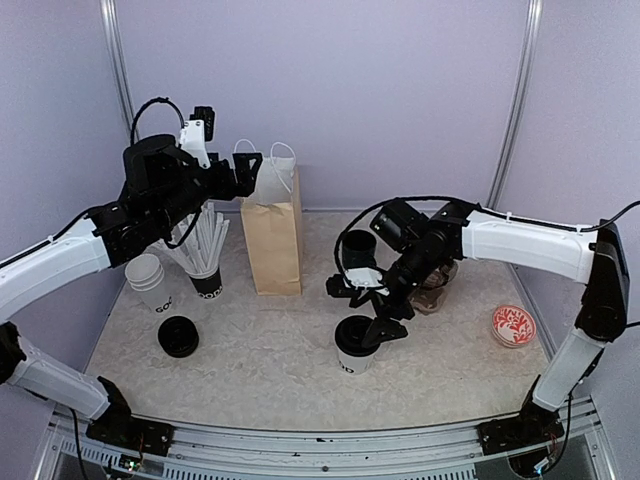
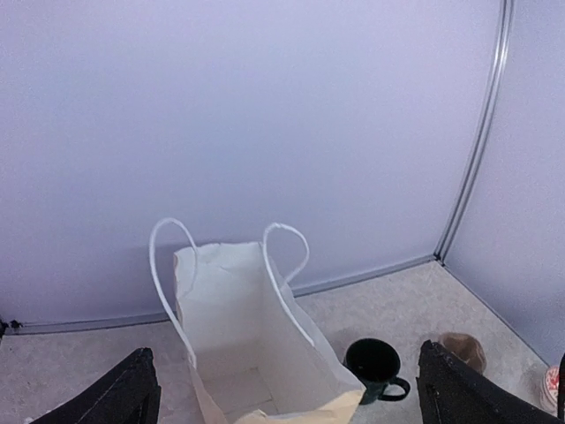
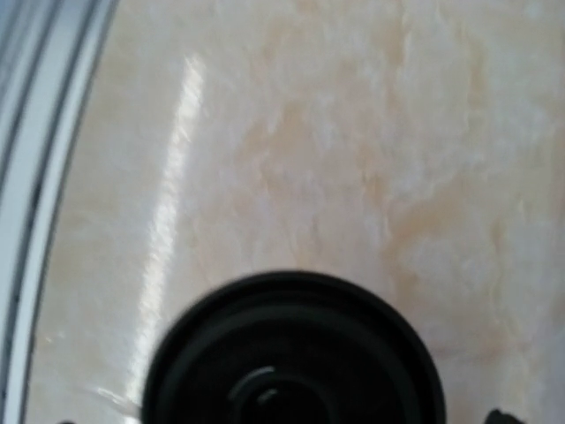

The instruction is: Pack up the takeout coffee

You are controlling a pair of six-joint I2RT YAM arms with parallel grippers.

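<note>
One lidded takeout cup, right of one paper bag
The right gripper is held spread over the cup, the left gripper likewise above the bag, whose inside is shown from the left wrist.

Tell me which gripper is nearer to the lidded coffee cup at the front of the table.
Right. The right gripper hangs just over the lidded cup. The left gripper is far off at the back left, up by the paper bag handles.
</note>
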